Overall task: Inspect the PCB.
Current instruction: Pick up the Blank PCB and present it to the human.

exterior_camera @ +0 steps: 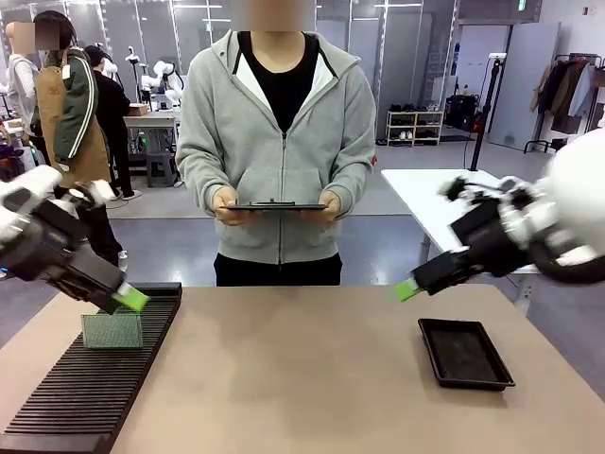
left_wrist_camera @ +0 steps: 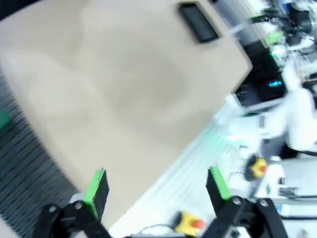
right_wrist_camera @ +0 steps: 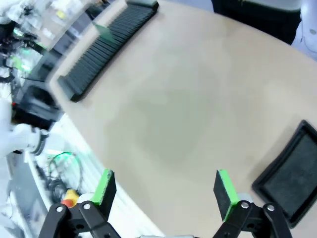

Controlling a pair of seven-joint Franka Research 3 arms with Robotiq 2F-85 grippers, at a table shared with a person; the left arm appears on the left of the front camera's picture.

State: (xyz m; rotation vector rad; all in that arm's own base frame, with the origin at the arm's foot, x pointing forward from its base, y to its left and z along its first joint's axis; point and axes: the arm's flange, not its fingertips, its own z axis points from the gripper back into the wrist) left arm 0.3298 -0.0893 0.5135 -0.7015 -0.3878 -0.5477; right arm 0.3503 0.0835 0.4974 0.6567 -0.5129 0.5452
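Jaws wide open, empty, on left gripper (exterior_camera: 129, 299) and right gripper (right_wrist_camera: 166, 188) | PCB (exterior_camera: 112, 331) upright in rack (exterior_camera: 66, 388), table's 9 o'clock | risk: we could tip PCB or snag rack if left gripper comes in skewed.

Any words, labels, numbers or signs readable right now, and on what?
Nothing readable.
PCB, standing in the slotted rack: dotted face, any print too small.
Tablet in the person's hands: edge-on, screen hidden.
Black tray: no label seen.
Green ceiling sign: too small.
Wrist views: too blurred.
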